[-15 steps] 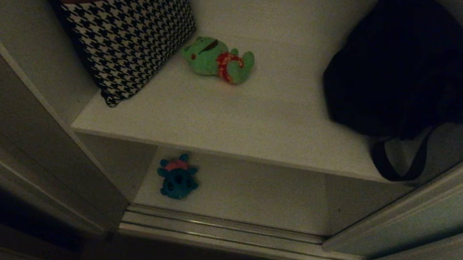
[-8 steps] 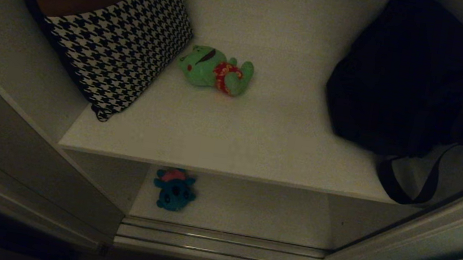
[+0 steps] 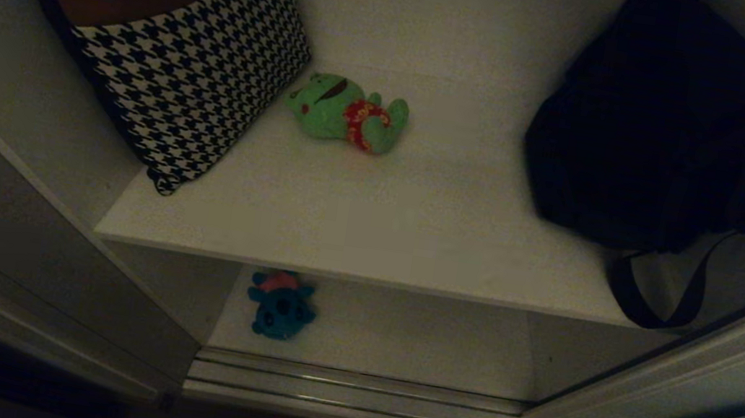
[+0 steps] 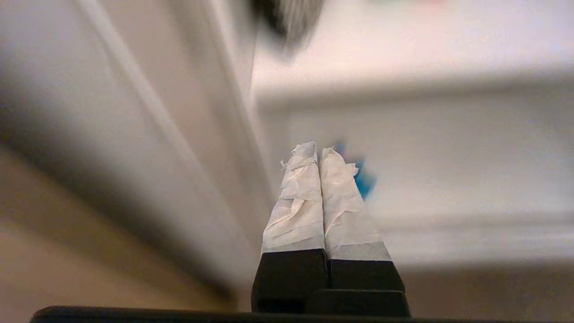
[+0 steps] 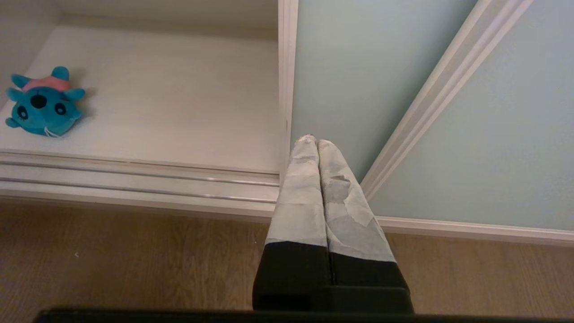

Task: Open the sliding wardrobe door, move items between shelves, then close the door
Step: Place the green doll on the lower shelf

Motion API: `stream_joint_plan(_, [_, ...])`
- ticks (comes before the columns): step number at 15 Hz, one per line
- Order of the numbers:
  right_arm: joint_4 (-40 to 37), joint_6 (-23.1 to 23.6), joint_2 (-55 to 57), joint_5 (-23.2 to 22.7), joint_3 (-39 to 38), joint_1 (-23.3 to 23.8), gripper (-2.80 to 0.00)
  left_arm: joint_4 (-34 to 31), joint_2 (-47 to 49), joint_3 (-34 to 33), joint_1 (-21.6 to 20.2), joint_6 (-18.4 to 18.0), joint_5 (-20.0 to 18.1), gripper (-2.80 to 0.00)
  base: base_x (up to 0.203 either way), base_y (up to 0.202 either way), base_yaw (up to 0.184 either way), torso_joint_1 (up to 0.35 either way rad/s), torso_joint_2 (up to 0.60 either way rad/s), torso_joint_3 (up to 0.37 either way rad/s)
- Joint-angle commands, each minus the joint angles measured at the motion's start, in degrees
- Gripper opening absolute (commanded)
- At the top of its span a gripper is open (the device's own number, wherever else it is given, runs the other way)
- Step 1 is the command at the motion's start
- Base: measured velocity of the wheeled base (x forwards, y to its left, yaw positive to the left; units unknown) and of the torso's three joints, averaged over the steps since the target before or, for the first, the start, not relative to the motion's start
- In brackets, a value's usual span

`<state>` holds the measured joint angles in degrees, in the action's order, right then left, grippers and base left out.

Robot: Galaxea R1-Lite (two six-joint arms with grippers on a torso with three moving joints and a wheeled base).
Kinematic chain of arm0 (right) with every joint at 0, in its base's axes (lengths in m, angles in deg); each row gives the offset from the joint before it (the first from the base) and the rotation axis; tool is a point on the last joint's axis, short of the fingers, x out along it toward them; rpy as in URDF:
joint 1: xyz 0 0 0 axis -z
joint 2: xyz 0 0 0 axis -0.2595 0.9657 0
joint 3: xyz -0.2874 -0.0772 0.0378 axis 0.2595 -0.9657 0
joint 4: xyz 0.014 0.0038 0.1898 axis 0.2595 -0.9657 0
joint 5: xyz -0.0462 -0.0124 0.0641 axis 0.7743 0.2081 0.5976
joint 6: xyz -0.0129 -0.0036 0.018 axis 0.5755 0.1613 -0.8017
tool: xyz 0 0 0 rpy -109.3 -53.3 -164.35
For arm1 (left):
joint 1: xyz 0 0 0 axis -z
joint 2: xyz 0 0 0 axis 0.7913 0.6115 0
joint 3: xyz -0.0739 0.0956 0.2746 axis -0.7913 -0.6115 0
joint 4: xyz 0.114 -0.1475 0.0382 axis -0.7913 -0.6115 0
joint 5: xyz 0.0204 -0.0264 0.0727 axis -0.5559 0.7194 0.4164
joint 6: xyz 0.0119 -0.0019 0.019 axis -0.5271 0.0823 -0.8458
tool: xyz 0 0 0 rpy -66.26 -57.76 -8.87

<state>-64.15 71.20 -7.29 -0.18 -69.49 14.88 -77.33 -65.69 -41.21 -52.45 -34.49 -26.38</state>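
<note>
My left gripper [image 4: 317, 150] has its taped fingers pressed together on nothing, pointing into the lower compartment, with a blurred patch of blue just past the tips. My right gripper [image 5: 312, 141] is likewise closed and empty, hanging over the wooden floor [image 5: 112, 260] in front of the metal floor track [image 5: 134, 177], its tips lined up with the edge of the sliding wardrobe door [image 5: 358, 80].

From my head view the door [image 3: 705, 387] is slid aside to the right, so the compartment stands open. I count two white shelves. The upper shelf [image 3: 370, 223] carries the green plush toy [image 3: 346, 112], lying on its side just beside the houndstooth cushion [image 3: 190, 81], which leans against the left wall. A black bag [image 3: 668, 127] fills the right side of that shelf, well apart from the toy, and its strap [image 3: 659, 293] loops toward the front edge near the door.

The lower shelf [image 3: 399, 333] holds the teal-blue plush toy [image 3: 280, 304], near the left wall and partly tucked under the upper board's front edge. In the right wrist view that toy [image 5: 42, 102] lies face up, alone on its board.

Count: two toys, two shelves, one cushion, one bag.
</note>
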Motion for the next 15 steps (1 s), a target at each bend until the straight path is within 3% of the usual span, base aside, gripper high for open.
stream_joint_plan(1, [0.0,0.0,0.0,0.0,0.0,0.0,-2.80,-1.2,3.7,8.1,0.0,-0.2,-2.9,-2.80,0.000,0.000,0.000,0.000,0.00,0.000])
stream_joint_plan(4, [0.0,0.0,0.0,0.0,0.0,0.0,-2.80,-0.9,22.2,20.0,0.0,0.1,-6.6,-2.80,0.000,0.000,0.000,0.000,0.00,0.000])
stream_joint_plan(9, [0.0,0.0,0.0,0.0,0.0,0.0,-2.80,6.1,56.6,42.7,1.8,2.1,-12.6,-2.80,0.000,0.000,0.000,0.000,0.00,0.000])
stream_joint_plan(12, [0.0,0.0,0.0,0.0,0.0,0.0,-2.80,5.8,72.4,62.4,9.1,4.8,-13.5,-2.80,0.000,0.000,0.000,0.000,0.00,0.000])
stream_joint_plan(15, [0.0,0.0,0.0,0.0,0.0,0.0,-2.80,2.6,84.8,72.3,15.6,8.8,-13.5,-2.80,0.000,0.000,0.000,0.000,0.00,0.000])
